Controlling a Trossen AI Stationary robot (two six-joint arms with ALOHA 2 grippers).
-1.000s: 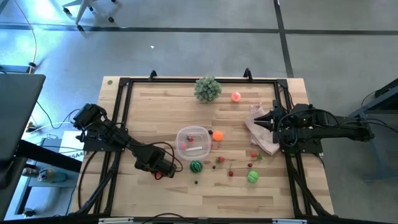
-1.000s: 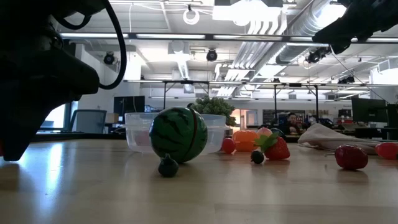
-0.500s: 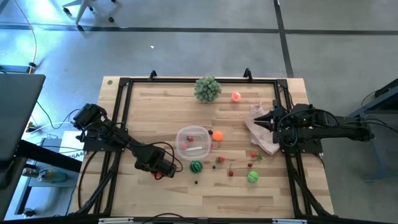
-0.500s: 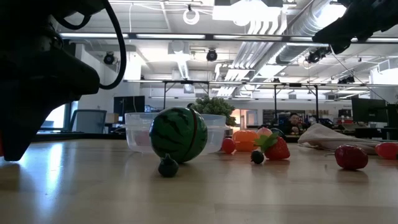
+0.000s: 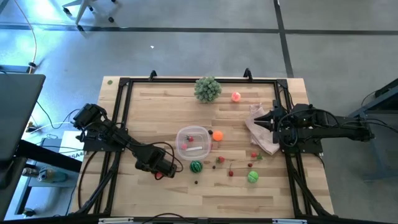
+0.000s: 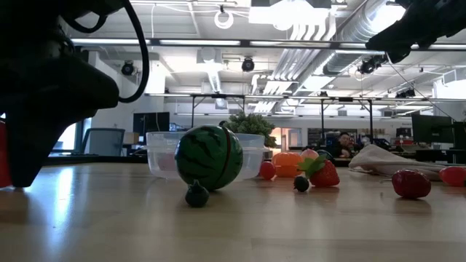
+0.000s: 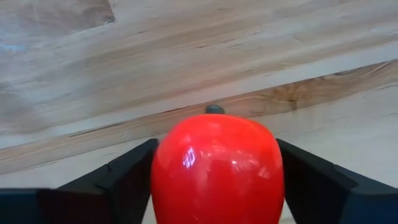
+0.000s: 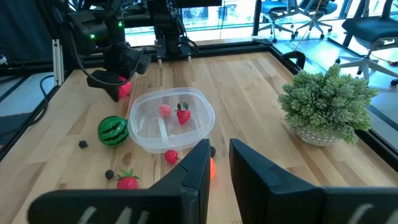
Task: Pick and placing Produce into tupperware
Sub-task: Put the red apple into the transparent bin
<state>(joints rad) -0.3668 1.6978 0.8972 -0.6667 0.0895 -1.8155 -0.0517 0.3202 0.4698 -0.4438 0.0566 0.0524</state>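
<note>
Left arm low at the table's front-left edge. My left gripper [image 5: 163,173] sits down near the wood with a red apple [image 7: 217,168] between its fingers [image 7: 127,177]. The apple fills the gap and both fingers flank it closely, but I cannot tell whether they press it or stand just off it, so grip is unconfirmed. I judge this the pick step: firm up on the apple, lift clear, then carry it toward the tupperware.

The tupperware [image 5: 193,141] stands near the table's middle, with two small red pieces already inside. Striped green ball [image 5: 196,167] just in front of it, orange ball [image 5: 217,134] touching or nearly touching its right wall. Small berries scattered to the right of those, so most Produce is still out.

Right arm waits at the right edge. My right gripper [image 5: 262,118] hangs over the pinkish-white bag [image 5: 261,138], fingers nearly together, holding nothing.
</note>
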